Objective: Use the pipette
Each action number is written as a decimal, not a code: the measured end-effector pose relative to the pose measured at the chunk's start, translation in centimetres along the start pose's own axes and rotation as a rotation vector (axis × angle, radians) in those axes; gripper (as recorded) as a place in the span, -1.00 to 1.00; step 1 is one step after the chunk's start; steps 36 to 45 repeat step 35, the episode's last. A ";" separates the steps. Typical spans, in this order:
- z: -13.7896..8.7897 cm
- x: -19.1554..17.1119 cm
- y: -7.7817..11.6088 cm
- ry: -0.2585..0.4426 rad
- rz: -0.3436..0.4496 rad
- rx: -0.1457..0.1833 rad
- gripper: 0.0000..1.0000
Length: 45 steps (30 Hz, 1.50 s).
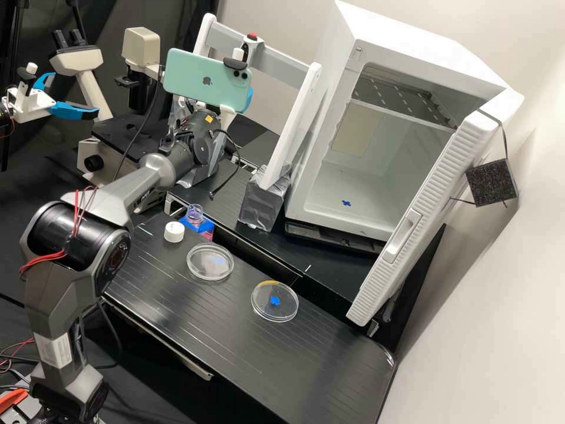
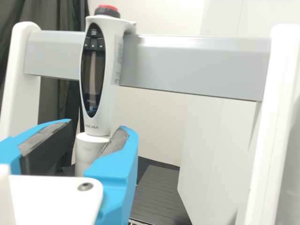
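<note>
High view: pipette (image 1: pixel 253 47) on rack (image 1: pixel 294 126). Before rack, on desk (image 1: pixel 235 330): bottle (image 1: pixel 195 215) uncapped, white cap (image 1: pixel 174 232), two dishes (image 1: pixel 210 262) set out.

Wrist view: hand (image 2: pixel 97 125) at rack, fingers apart, pipette just beyond, ungripped. Likely early stage; grasping, lifting off rack, drawing up, dispensing left.

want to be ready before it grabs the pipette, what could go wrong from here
The open pincer could close unevenly and knock the pipette off the grey rail it hangs on. The cable dangling from the arm might snag the uncapped bottle if the arm swings back over it.
</note>
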 end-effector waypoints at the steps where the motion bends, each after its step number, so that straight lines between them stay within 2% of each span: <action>1: 0.0 0.0 0.0 0.000 0.000 0.000 1.00; 7: 0.5 -0.6 -0.6 0.018 -0.008 0.003 1.00; 12: 0.8 -2.7 -0.8 0.046 -0.004 0.006 1.00; 13: 1.1 -3.9 -1.2 0.053 0.001 0.036 1.00; 14: 1.0 -4.8 -1.2 0.063 0.012 0.050 1.00; 18: 1.3 -8.5 -1.7 0.102 0.087 0.072 1.00; 19: 1.3 -9.6 -1.8 0.117 0.118 0.071 1.00; 22: 1.3 -12.7 -1.9 0.159 0.224 0.041 1.00; 25: 2.0 -15.4 -2.7 0.214 0.322 0.051 1.00; 27: 2.8 -16.6 -3.3 0.247 0.368 0.044 1.00; 31: 4.9 -18.3 -4.4 0.275 0.423 0.078 1.00; 35: 6.7 -19.7 -5.3 0.283 0.439 0.106 1.00; 45: 6.7 -19.7 -5.3 0.283 0.439 0.106 1.00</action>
